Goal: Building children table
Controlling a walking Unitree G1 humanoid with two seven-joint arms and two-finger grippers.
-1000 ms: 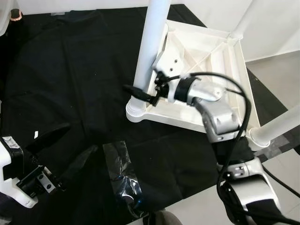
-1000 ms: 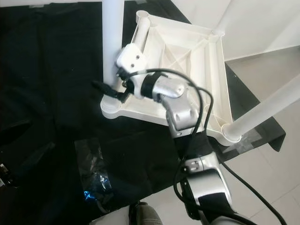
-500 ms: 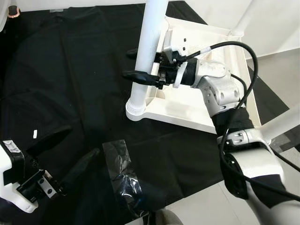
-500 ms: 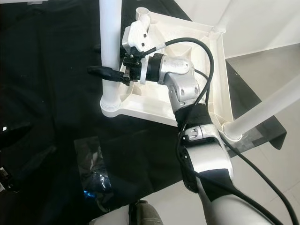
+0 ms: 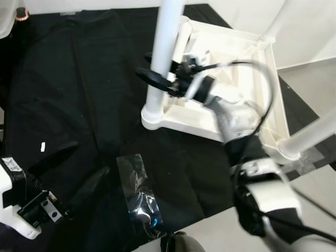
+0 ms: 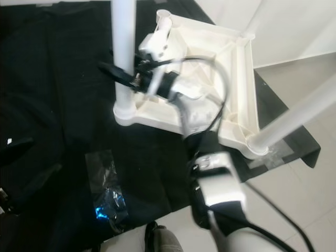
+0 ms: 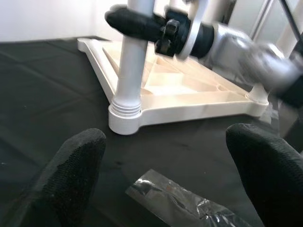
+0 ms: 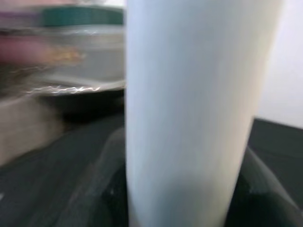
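I have the right gripper (image 5: 157, 79) clamped around the near leg (image 5: 161, 58) of the upturned table (image 5: 262, 100) to seat it; left gripper (image 7: 161, 184) waits open over the black cloth.

One white table top (image 5: 239, 58) is lying upside down in the upper right of the left eye view. Three white table legs are showing: one leg (image 5: 163, 58) is standing at the near left corner, a second leg (image 5: 310, 136) is rising at the right edge, and a third leg (image 5: 275, 18) is leaning at the top right. One black cloth (image 5: 73, 105) is covering the work table, and one crumpled clear plastic wrapper (image 5: 137, 194) is lying at the lower centre. Two grippers are showing: the right gripper (image 5: 157, 79) by the near leg and the left gripper (image 5: 68, 168) at the lower left.
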